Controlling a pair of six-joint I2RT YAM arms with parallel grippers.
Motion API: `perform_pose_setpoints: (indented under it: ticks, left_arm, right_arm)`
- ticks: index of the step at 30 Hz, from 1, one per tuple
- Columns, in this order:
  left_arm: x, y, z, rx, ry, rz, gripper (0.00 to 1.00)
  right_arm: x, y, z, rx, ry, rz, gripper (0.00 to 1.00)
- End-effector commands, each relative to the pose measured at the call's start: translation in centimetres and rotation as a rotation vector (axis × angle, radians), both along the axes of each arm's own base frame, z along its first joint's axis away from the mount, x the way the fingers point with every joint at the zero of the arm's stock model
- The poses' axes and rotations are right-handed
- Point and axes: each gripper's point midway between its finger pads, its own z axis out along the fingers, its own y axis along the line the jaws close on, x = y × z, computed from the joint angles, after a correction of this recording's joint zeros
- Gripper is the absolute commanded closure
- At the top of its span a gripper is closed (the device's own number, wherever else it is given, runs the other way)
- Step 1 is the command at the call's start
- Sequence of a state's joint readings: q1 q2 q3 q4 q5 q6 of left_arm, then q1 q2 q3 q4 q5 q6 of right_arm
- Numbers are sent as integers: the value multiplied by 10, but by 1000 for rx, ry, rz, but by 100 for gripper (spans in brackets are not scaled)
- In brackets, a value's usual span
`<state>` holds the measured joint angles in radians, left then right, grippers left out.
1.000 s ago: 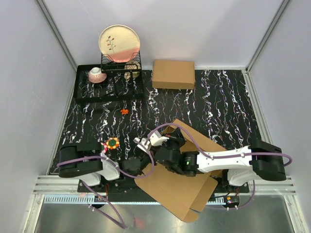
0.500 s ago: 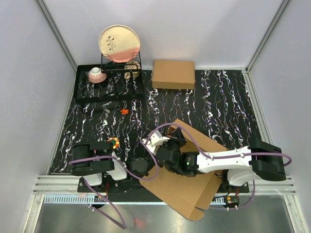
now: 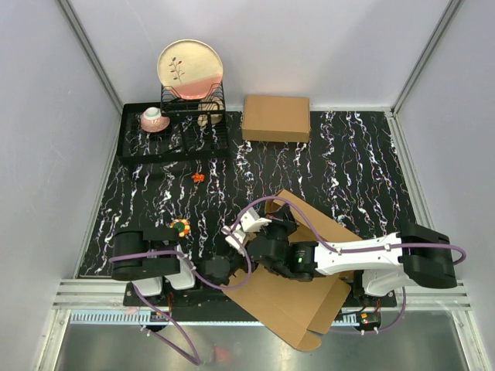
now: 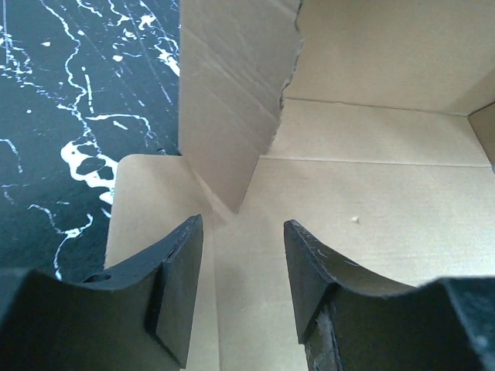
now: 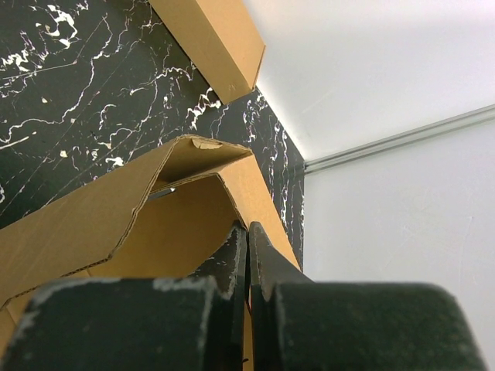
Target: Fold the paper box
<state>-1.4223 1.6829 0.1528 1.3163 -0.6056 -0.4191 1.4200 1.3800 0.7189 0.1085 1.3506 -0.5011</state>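
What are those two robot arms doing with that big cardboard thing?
They are folding a brown paper box that has walls standing up. The left fingers stand open just over the cardboard, holding nothing. The right fingers are shut, right beside a lifted flap. The box is far from finished.

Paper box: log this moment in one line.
box: partly folded | left gripper: open over box | right gripper: shut at box
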Motion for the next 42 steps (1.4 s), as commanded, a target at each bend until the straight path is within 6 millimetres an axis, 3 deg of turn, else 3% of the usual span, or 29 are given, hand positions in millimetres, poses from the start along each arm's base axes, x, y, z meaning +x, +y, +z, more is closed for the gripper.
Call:
perform_pose_setpoints:
  ticks: [1,5,10,13,16,18,23,32,35,42]
  left_arm:
    - [3,-2,87,-364,-64,27,51]
    - [2,16,98,-361,-109,38,51]
    - [7,53,113,-398,-150,104,50]
    - [16,61,116,-368,-184,160,42]
    - [27,59,115,-327,-208,194,36]
    - [38,54,127,-370,-219,217,34]
    - [57,48,110,-324,-207,249,33]
    - [59,21,128,-340,-263,151,30]
    - [58,12,131,-357,-257,126,20]
    - [58,-3,120,-348,-233,79,16]
  right_arm:
    - [-3,8,1,118,13,26,100]
    - [-3,7,2,116,14,26,100]
    - [-3,5,2,127,16,24,100]
    - [-4,4,1,126,15,21,100]
    - [-4,4,-1,130,18,22,100]
    - [-4,4,-2,133,20,23,100]
    - [-7,8,-2,131,24,35,100]
    - [-7,7,-5,142,28,32,100]
    - [-8,7,-3,148,29,33,100]
    - [-9,4,-10,148,30,30,100]
